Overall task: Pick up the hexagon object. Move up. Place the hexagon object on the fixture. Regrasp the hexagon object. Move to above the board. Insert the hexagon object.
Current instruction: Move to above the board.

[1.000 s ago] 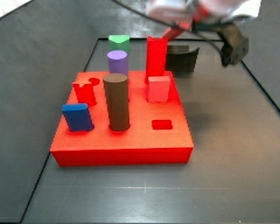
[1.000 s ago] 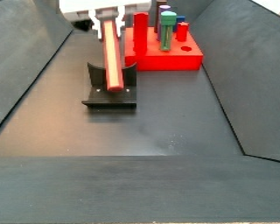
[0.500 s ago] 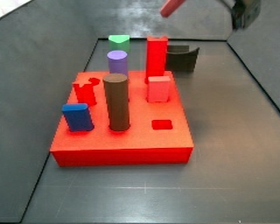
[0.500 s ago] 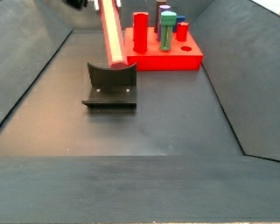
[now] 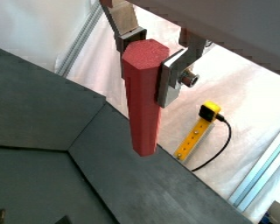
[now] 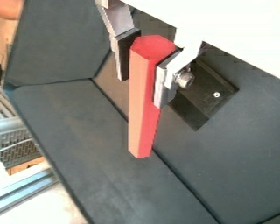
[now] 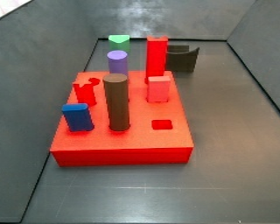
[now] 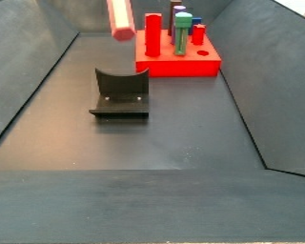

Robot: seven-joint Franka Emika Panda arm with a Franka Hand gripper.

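Observation:
My gripper (image 5: 150, 58) is shut on the hexagon object (image 5: 143, 105), a long salmon-red hexagonal rod that hangs down from between the silver fingers (image 5: 173, 77). Both wrist views show this grip (image 6: 143, 59). In a side view only the rod's lower end (image 8: 118, 19) shows at the top edge, well above the dark fixture (image 8: 121, 93); the gripper itself is out of frame. The fixture stands bare (image 7: 184, 59) and also shows below the rod in a wrist view (image 6: 213, 94). The red board (image 7: 119, 147) lies apart from the fixture, also seen in a side view (image 8: 181, 67).
On the board stand a tall brown cylinder (image 7: 116, 103), a purple cylinder (image 7: 116, 61), a green peg (image 7: 118, 40), a tall red square post (image 7: 157, 54), a blue block (image 7: 76, 116) and a short pinkish block (image 7: 160, 87). Sloped dark walls enclose the floor.
The gripper has risen with the rod, lifting it off the fixture. It has left the top of both side views; only the rod's tip still shows in one.

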